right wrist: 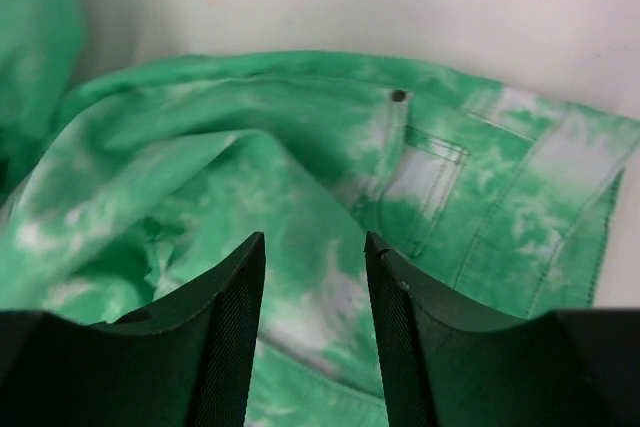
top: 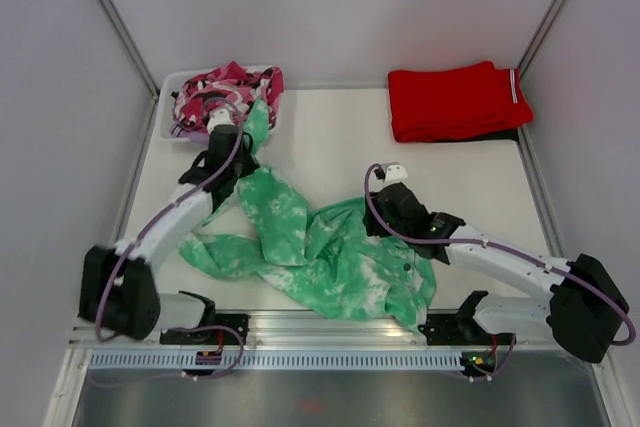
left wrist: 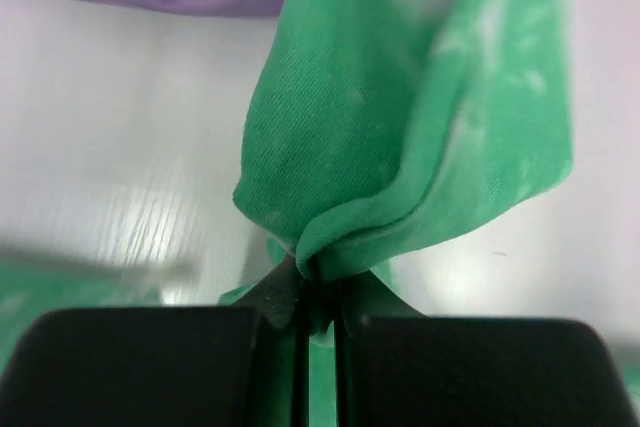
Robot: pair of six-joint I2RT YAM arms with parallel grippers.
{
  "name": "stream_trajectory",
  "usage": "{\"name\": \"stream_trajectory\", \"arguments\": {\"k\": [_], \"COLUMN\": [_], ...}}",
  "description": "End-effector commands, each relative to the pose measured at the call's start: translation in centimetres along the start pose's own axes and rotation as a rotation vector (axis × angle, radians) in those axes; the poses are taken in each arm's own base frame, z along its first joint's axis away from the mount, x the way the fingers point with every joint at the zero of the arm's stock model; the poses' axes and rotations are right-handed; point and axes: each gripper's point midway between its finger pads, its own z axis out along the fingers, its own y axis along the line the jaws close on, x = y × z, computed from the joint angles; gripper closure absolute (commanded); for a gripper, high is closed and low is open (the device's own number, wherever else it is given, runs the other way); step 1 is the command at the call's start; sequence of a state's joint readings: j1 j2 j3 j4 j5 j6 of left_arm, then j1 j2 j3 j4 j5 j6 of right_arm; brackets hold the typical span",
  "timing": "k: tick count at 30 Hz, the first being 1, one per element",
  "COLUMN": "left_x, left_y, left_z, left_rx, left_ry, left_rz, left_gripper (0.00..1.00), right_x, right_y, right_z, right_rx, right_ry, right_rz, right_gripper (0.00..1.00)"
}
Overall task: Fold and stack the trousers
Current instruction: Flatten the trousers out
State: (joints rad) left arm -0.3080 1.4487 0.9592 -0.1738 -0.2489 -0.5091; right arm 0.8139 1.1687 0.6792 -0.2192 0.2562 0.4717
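The mint green tie-dye trousers (top: 320, 247) lie crumpled across the near middle of the table. One leg stretches up to the far left. My left gripper (top: 232, 152) is shut on a fold of that leg (left wrist: 400, 127), pinched between its jaws (left wrist: 318, 282) above the table. My right gripper (top: 388, 209) hovers over the waist part (right wrist: 330, 177) with its jaws open (right wrist: 314, 247) and empty; a rivet and pocket seam show just ahead.
A clear bin (top: 175, 107) at the far left holds the pink, black and white camouflage garment (top: 225, 87). Folded red trousers with a white stripe (top: 455, 99) lie at the far right. Grey walls close in the table.
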Motion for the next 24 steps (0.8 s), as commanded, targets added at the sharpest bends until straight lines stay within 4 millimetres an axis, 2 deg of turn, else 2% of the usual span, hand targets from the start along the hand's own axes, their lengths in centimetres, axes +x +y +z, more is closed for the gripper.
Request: {"name": "stream_trajectory", "arguments": {"k": [1,2,3,4,5,6,7,8,9,10,11,12,13,14,15,16,17,19,20,21,22,24], "left_x": [-3.9,-2.5,-0.7,0.7,2.6,4.6,5.7,7.2,8.6,8.9,9.2,9.1,8.9,8.4,8.0,7.5,6.5,5.0,3.3,2.5,1.3,0.4], "left_y": [1.2,1.6,4.3,5.5,6.7,9.3,10.4,11.5,13.5,14.2,14.7,14.9,14.7,14.1,13.7,13.3,13.1,13.1,12.7,12.4,11.5,10.0], "left_z": [-9.0,-10.0,-12.0,-12.8,-13.4,-15.1,-15.6,-15.8,-17.0,-17.8,-18.0,-18.2,-18.2,-18.2,-18.2,-18.2,-18.5,-19.0,-19.1,-19.2,-18.8,-18.1], "left_rx": [-0.047,-0.065,-0.160,-0.208,-0.259,-0.340,-0.374,-0.416,-0.493,-0.510,-0.527,-0.525,-0.506,-0.479,-0.461,-0.442,-0.441,-0.451,-0.454,-0.454,-0.438,-0.381], "left_ry": [-0.209,-0.187,-0.157,-0.134,-0.113,-0.090,-0.082,-0.079,-0.063,-0.080,-0.093,-0.102,-0.101,-0.095,-0.093,-0.092,-0.107,-0.122,-0.149,-0.154,-0.145,-0.119], "left_rz": [-0.202,-0.266,-0.280,-0.319,-0.430,-0.445,-0.484,-0.549,-0.546,-0.595,-0.636,-0.630,-0.606,-0.599,-0.587,-0.552,-0.534,-0.440,-0.405,-0.375,-0.328,-0.298], "left_gripper": [0.98,0.98,0.98,0.98,0.98,0.98,0.98,0.98,0.98,0.96,0.70,0.44,0.01,0.00,0.00,0.00,0.00,0.00,0.00,0.00,0.00,0.00], "right_x": [-0.4,-0.3,-0.1,0.4,0.3,1.0,1.3,1.4,2.5,2.8,3.2,3.9,3.9,3.7,4.0,3.6,2.3,1.7,2.3,2.5,4.2,5.4], "right_y": [-2.2,-2.3,-2.4,-2.8,-2.9,-3.4,-3.4,-3.4,-3.6,-3.8,-4.2,-4.9,-5.3,-5.5,-6.1,-6.4,-6.2,-6.9,-7.4,-7.5,-8.1,-7.9], "right_z": [1.3,1.5,1.4,1.3,0.9,0.5,0.2,-0.3,-0.8,-1.2,-1.7,-2.2,-2.7,-3.1,-3.7,-4.3,-4.9,-5.8,-5.8,-5.6,-5.1,-4.1], "right_rx": [0.138,0.156,0.166,0.185,0.192,0.216,0.221,0.216,0.225,0.235,0.243,0.277,0.290,0.300,0.328,0.340,0.331,0.345,0.356,0.351,0.358,0.336], "right_ry": [-0.045,-0.036,-0.027,-0.006,-0.008,0.019,0.031,0.035,0.076,0.086,0.093,0.111,0.105,0.102,0.120,0.114,0.082,0.052,0.055,0.044,0.076,0.091], "right_rz": [0.142,0.154,0.164,0.168,0.193,0.198,0.214,0.238,0.242,0.252,0.262,0.273,0.288,0.301,0.312,0.331,0.357,0.415,0.432,0.457,0.491,0.525], "right_gripper": [0.49,0.48,0.48,0.48,0.46,0.45,0.43,0.37,0.32,0.27,0.15,0.09,0.06,0.02,0.02,0.02,0.02,0.02,0.02,0.02,0.02,0.02]}}
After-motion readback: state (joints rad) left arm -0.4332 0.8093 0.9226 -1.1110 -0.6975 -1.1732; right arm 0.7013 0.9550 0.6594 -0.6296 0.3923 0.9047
